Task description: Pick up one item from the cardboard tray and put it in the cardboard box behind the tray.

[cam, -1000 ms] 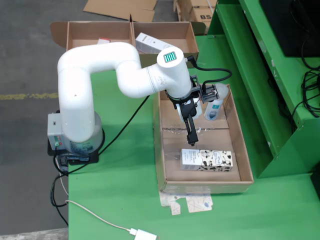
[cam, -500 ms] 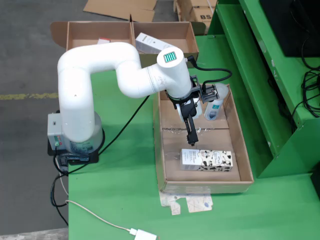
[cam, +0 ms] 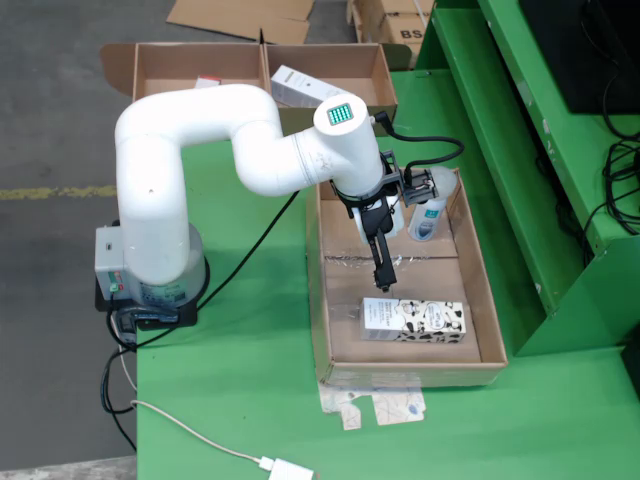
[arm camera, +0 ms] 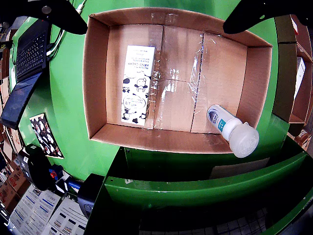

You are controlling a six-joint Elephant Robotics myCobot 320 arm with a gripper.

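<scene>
Carton (arm camera: 137, 84) lies left-centre of wrist frame, long axis vertical – I'd shift the gripper (arm camera: 151, 14) that way; jaws wide, holding nothing

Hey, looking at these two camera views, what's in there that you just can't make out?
- Small print on the cow-pattern carton: too small, wrist view.
- Bottle: its upper part is hidden by the gripper mount in the fixed view; label unreadable in both.
- Gripper: only dark fingertips at the wrist view's top edge, cut off.
- Rear cardboard box: partly covered by the arm; a white box inside is half hidden.
</scene>
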